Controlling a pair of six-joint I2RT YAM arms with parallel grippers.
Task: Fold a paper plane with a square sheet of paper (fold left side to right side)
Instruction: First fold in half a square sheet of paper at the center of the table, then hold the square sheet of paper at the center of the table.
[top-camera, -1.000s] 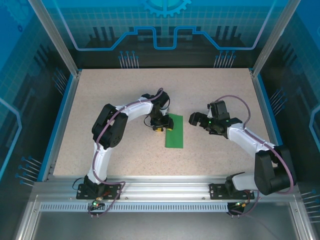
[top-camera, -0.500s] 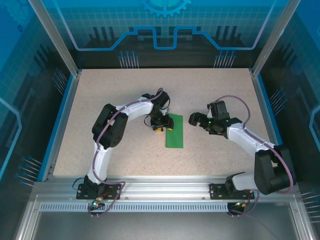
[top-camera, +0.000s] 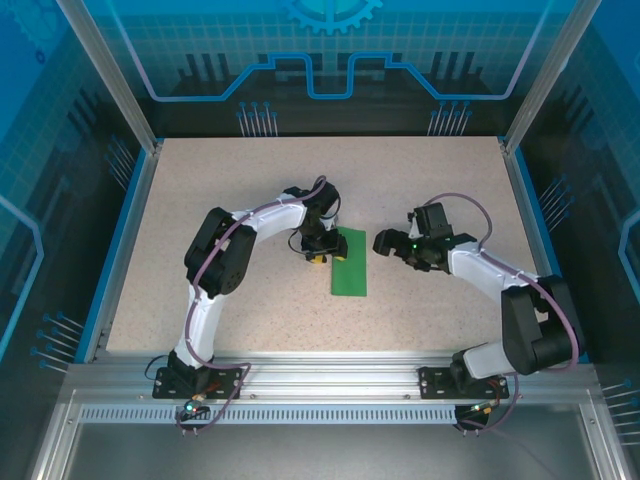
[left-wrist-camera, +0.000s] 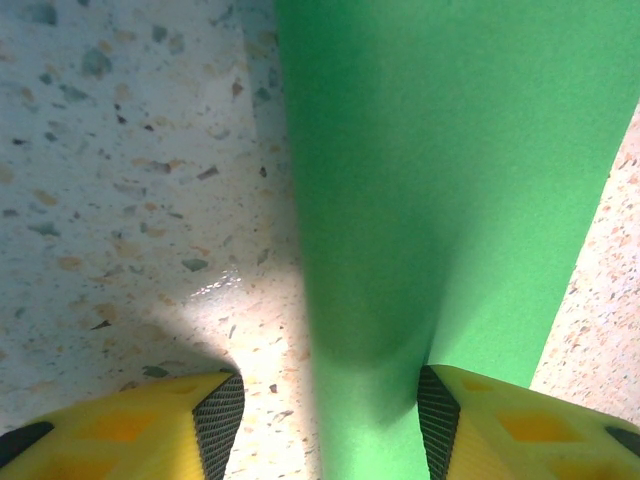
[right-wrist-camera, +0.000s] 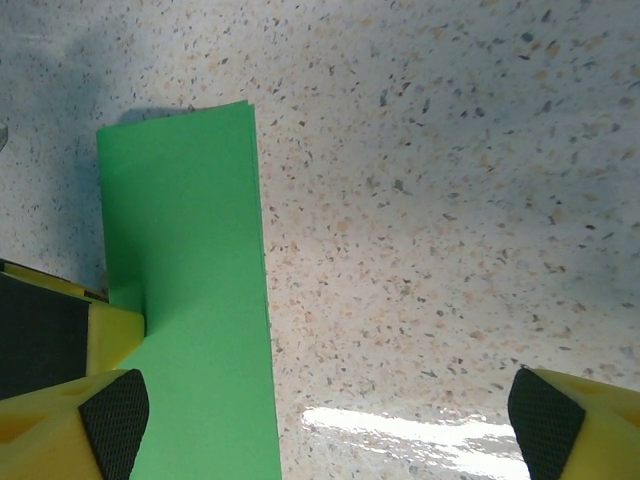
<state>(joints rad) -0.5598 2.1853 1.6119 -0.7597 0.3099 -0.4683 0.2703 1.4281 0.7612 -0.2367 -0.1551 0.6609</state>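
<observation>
Fingers (left-wrist-camera: 222, 425) of the left gripper (left-wrist-camera: 328, 425) sit half-spread astride one edge of the green sheet (left-wrist-camera: 440, 180), seemingly pinning it, while the right gripper (right-wrist-camera: 330, 410) gapes empty alongside.

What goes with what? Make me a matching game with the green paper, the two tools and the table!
Things:
1. green paper
2. left tool
3. right tool
4. table

Descriptions:
A. speckled beige
B. open wide, to the right of the paper
C. folded into a narrow strip, lying flat
D. straddling the paper's left edge

Pairs: 1-C, 2-D, 3-B, 4-A
</observation>
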